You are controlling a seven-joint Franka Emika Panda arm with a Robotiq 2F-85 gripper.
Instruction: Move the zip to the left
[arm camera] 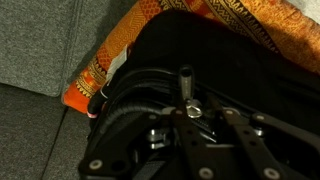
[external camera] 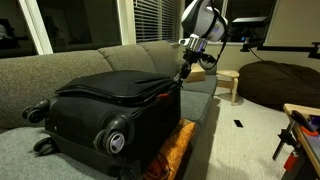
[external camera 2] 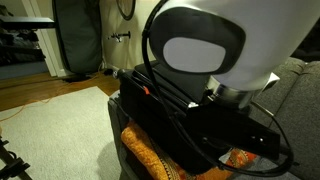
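A big black fabric suitcase (external camera: 105,105) lies on a grey couch (external camera: 60,65). My gripper (external camera: 183,72) is down at the suitcase's upper right edge. In the wrist view the gripper (arm camera: 190,110) has its two dark fingers drawn together on the zip (arm camera: 186,82), a small grey metal pull that sticks up between them. The dark zipper track (arm camera: 135,88) curves away to the left along the suitcase's rim. In an exterior view the arm's white housing (external camera 2: 200,50) hides the gripper and the zip.
An orange patterned cushion (external camera: 172,150) (arm camera: 105,60) is wedged under the suitcase at the couch's edge. The suitcase's black wheels (external camera: 116,136) face the camera. A wooden stool (external camera: 230,82) and a dark beanbag (external camera: 285,80) stand on the floor beyond the couch.
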